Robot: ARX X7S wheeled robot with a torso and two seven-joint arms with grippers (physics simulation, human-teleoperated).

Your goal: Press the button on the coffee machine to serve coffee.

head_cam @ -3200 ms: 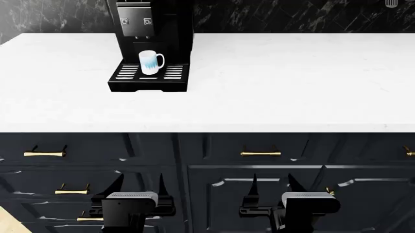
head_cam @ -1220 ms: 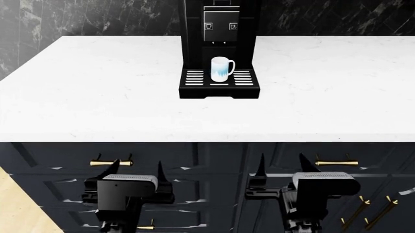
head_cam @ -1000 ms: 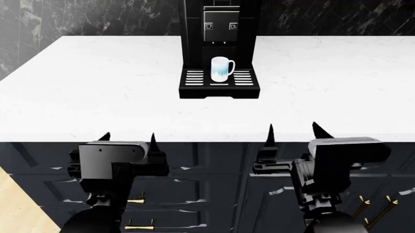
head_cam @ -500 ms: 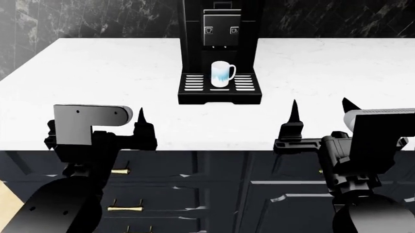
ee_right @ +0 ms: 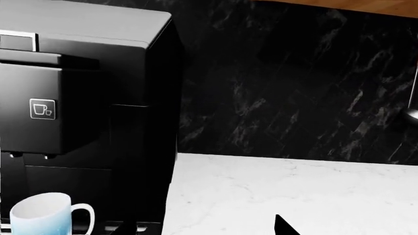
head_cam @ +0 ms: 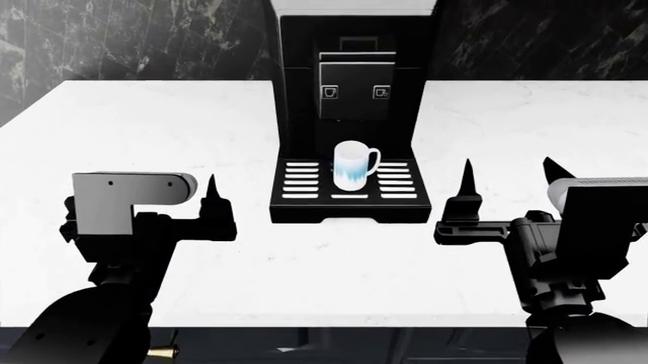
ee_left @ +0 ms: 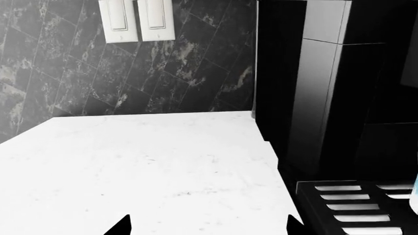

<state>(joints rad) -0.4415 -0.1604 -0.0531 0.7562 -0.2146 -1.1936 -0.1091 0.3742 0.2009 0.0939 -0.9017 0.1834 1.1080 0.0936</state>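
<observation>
1. Across the frame from edge to edge runs the white bench (head_cam: 152,152), against a dark marble wall (head_cam: 121,38); it carries the machine at working height for both arms.
2. Coffee machine (head_cam: 350,61) stands at the back centre of the bench, against the wall, front panel facing the robot, so its buttons are reachable head-on.
3. Left gripper (head_cam: 162,201) and right gripper (head_cam: 506,186) hover over the near bench, either side of the drip tray (head_cam: 303,182), well apart from the machine. Jaws of both are spread wide and hold nothing; judged a ready pose before the reach.
4. Mug (head_cam: 354,165) sits upright on the tray under the spout, placed to catch the pour.
5. Two cup-icon buttons (head_cam: 382,92) sit side by side on the panel above the mug; the right one also shows in the right wrist view (ee_right: 42,108). The right arm seems better placed to press.
</observation>
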